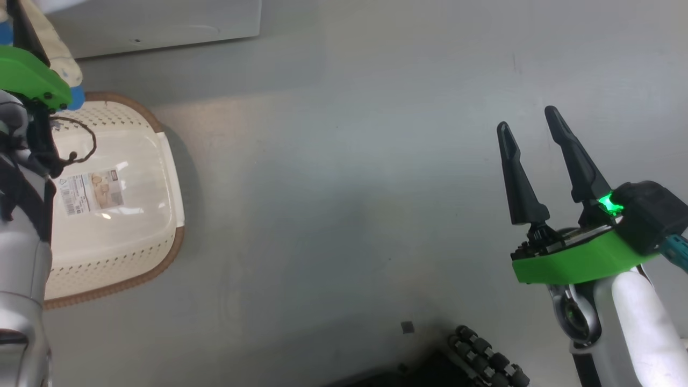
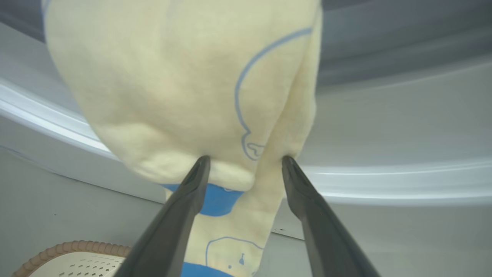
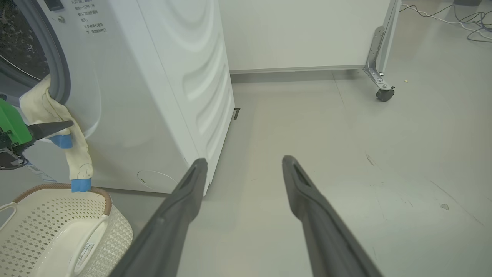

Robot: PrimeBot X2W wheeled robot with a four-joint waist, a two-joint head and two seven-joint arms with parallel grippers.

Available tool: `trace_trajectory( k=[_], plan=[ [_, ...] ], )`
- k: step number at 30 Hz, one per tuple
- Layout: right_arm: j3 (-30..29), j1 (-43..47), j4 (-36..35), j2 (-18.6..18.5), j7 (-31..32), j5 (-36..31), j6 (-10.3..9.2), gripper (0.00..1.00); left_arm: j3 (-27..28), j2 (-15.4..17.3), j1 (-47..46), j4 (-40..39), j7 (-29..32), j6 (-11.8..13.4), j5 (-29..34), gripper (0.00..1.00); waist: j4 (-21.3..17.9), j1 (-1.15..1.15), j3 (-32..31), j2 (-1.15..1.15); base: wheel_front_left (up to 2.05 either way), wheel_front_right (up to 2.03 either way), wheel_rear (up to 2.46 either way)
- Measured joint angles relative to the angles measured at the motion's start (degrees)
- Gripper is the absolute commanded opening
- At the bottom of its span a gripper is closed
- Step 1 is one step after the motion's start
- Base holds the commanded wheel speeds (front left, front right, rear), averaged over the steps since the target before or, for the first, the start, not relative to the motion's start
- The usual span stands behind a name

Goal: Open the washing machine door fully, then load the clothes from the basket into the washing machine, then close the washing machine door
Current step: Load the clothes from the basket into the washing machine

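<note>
A cream-yellow garment with blue line prints and a blue patch hangs over the lower edge of the washing machine opening, against the grey rubber ring. Its tail dangles above the basket. My left gripper is open, its fingertips against the cloth. The basket lies at the left of the head view with just its label inside. My right gripper is open over bare floor, holding nothing. The washing machine door is out of view.
The machine's white base runs along the top left. A white panel on a caster wheel stands behind the machine, with cables on the floor beyond. My base's wheels sit at the bottom.
</note>
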Motion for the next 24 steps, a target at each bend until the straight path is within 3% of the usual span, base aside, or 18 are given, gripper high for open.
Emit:
trace_trajectory(
  k=[9, 10, 11, 13, 24],
  plan=[
    [0.89, -0.93, -0.08, 0.01, 0.0, 0.51, 0.0, 1.0, -0.07, 0.49, -3.57, 3.81, -1.51, -2.21, -0.54, 1.0, -0.5, 0.0, 0.86, 0.0, 0.0, 0.0, 0.0],
    [0.89, -1.16, -0.09, 0.01, 0.0, 0.51, 0.0, 1.0, -0.05, 0.52, -3.6, 4.03, -1.7, -2.47, -0.54, 0.96, -0.5, 0.0, 0.89, 0.0, 0.0, 0.0, 0.0],
    [0.89, -1.2, -0.1, 0.01, 0.0, 0.51, 0.0, 1.0, -0.07, 0.52, -3.66, 4.21, -2.08, -2.6, -0.54, 0.58, -0.48, 0.0, 0.91, 0.0, 0.0, 0.0, 0.0],
    [0.89, -1.18, -0.07, 0.01, 0.0, 0.51, 0.0, 1.0, -0.09, 0.52, -4.12, 4.66, -2.53, -3.02, -0.71, 0.0, -0.4, 0.0, 0.92, 0.0, 0.0, 0.0, 0.0],
    [1.19, -1.19, 0.56, 0.01, 0.0, 0.53, 0.0, 1.0, -0.24, 0.55, -3.19, 3.92, -4.5, -5.1, -0.97, 0.0, 0.29, 0.0, -0.9, 0.0, 0.0, 0.0, 0.0]
  ],
)
